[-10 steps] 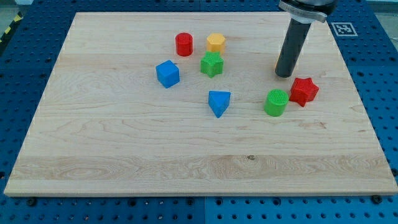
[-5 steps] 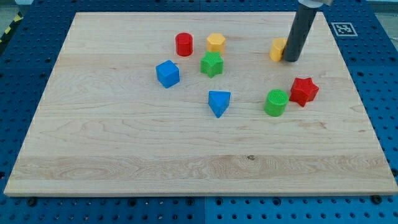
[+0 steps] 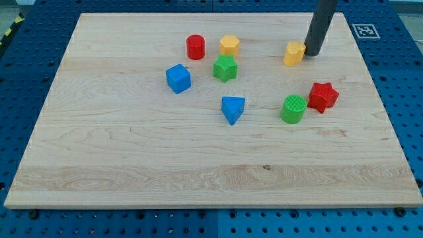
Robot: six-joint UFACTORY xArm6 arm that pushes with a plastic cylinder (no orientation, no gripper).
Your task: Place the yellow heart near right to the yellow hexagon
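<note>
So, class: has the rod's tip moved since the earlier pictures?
Yes. My tip has moved toward the view's top, away from the red star, now beside the yellow heart.

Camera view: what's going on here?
My tip sits at the right edge of the yellow heart, touching it or nearly so, near the board's top right. The yellow hexagon lies well off to the view's left, beside the red cylinder and above the green star. The heart is not yet near the hexagon; a push toward the view's left looks likely next.
</note>
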